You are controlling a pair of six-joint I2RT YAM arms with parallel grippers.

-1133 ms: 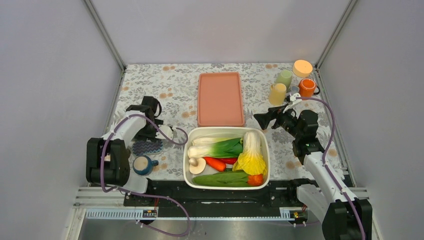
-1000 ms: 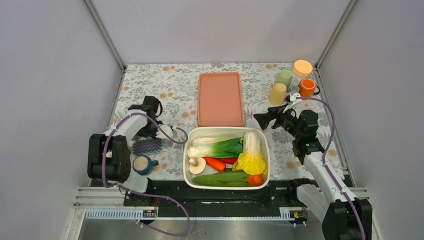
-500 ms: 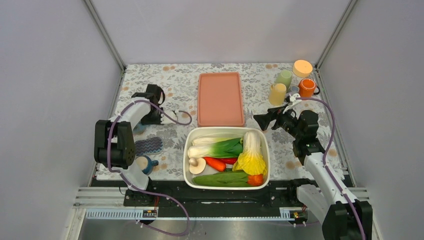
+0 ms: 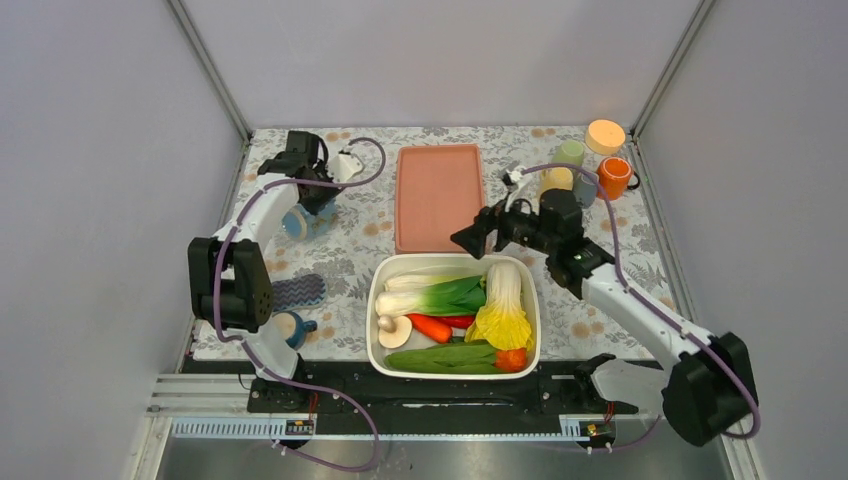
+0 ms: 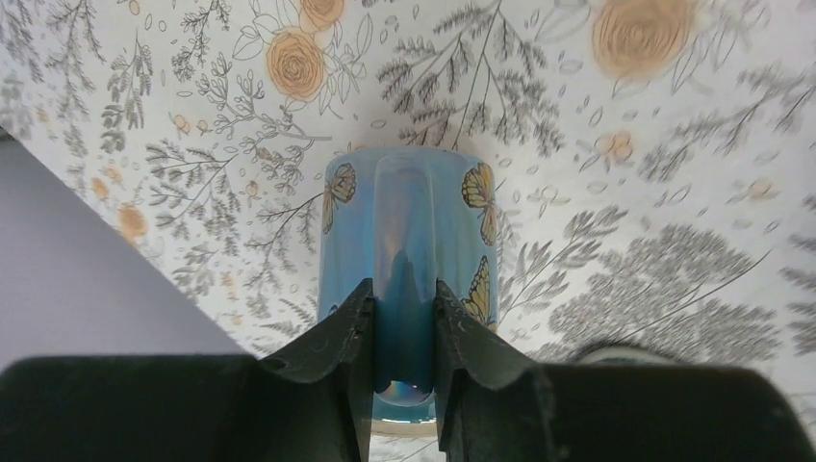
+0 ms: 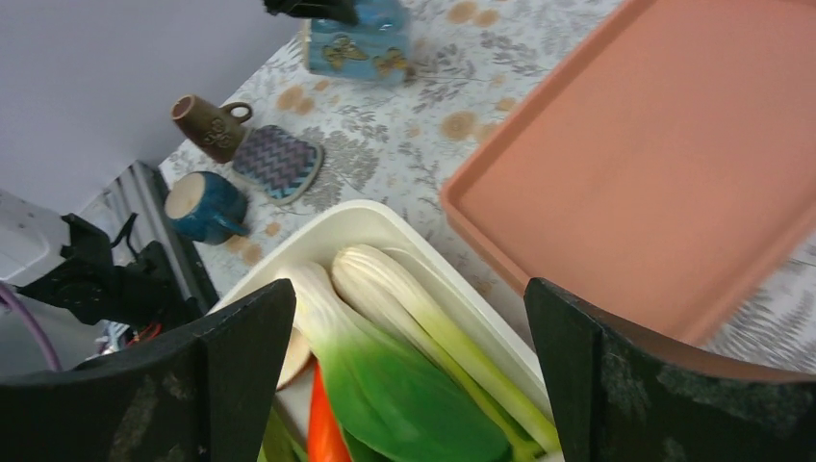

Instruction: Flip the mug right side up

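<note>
Pale blue butterfly mug (image 5: 404, 221) at the far left of the flowered surface (image 4: 360, 215), close to the left wall. Pinched by its handle between the narrowed fingers of the left gripper (image 5: 404, 298). Rim up or rim down: not clear from these views, nor whether resting on the cloth or just above it. Nearer the arm bases, a chevron pad (image 4: 295, 292), a dark blue cup (image 4: 285, 328) standing upright, and a small brown mug (image 6: 207, 120) standing on its end. Right gripper (image 4: 467, 240) spread wide, gripping nothing, poised over the gap between the pink tray (image 4: 440, 195) and the white tub (image 4: 450, 259) of vegetables.
</note>
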